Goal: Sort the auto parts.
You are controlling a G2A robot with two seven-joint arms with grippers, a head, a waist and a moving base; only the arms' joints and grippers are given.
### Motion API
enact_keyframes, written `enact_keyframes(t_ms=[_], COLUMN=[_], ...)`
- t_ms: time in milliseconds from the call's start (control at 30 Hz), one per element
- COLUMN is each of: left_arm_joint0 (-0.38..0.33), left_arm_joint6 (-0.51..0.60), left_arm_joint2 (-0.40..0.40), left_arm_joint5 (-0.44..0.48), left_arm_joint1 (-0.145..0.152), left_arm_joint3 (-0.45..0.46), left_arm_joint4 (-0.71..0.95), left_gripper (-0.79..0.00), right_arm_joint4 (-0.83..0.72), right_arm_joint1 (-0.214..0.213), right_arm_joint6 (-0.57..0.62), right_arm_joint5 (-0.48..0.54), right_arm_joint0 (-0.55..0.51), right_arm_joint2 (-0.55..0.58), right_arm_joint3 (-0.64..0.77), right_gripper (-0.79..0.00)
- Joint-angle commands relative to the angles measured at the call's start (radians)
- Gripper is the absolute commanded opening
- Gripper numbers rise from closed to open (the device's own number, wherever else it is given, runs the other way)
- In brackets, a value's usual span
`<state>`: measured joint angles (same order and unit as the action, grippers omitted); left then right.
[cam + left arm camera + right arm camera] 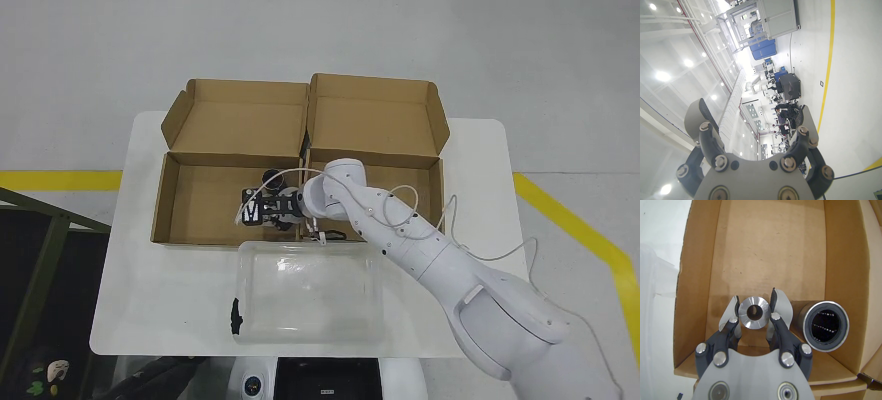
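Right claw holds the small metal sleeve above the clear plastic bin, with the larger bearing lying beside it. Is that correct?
Not quite. The right claw holds the small metal sleeve inside a cardboard box, not above the clear plastic bin; the right wrist view shows the box floor behind it. The larger bearing does lie beside it.

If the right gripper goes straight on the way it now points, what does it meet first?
Probably the cardboard box, its floor or end wall; depth is unclear. The right gripper, shut on a metal sleeve, has nothing else ahead.
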<state>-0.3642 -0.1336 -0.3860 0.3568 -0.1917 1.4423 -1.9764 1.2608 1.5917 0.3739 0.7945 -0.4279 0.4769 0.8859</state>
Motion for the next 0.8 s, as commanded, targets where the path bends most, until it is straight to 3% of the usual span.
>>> enact_keyframes(t_ms=[0, 500, 767], left_arm_joint0=[0.000, 0.000, 0.000], left_arm_joint6=[0.000, 0.000, 0.000], left_arm_joint2=[0.000, 0.000, 0.000], left_arm_joint5=[0.000, 0.000, 0.000], left_arm_joint1=[0.000, 0.000, 0.000], left_arm_joint3=[0.000, 0.000, 0.000], left_arm_joint4=[0.000, 0.000, 0.000], left_gripper=[0.000, 0.000, 0.000], right_arm_joint4=[0.003, 0.036, 0.068], right_arm_joint1=[0.000, -0.019, -0.060], right_arm_joint6=[-0.004, -0.073, -0.084], right_arm_joint5=[0.002, 0.004, -0.012], right_arm_joint0=[-0.001, -0.007, -0.081], right_arm_joint2=[0.004, 0.083, 0.172], right_arm_joint3=[0.004, 0.157, 0.330], right_gripper=[-0.437, -0.422, -0.413])
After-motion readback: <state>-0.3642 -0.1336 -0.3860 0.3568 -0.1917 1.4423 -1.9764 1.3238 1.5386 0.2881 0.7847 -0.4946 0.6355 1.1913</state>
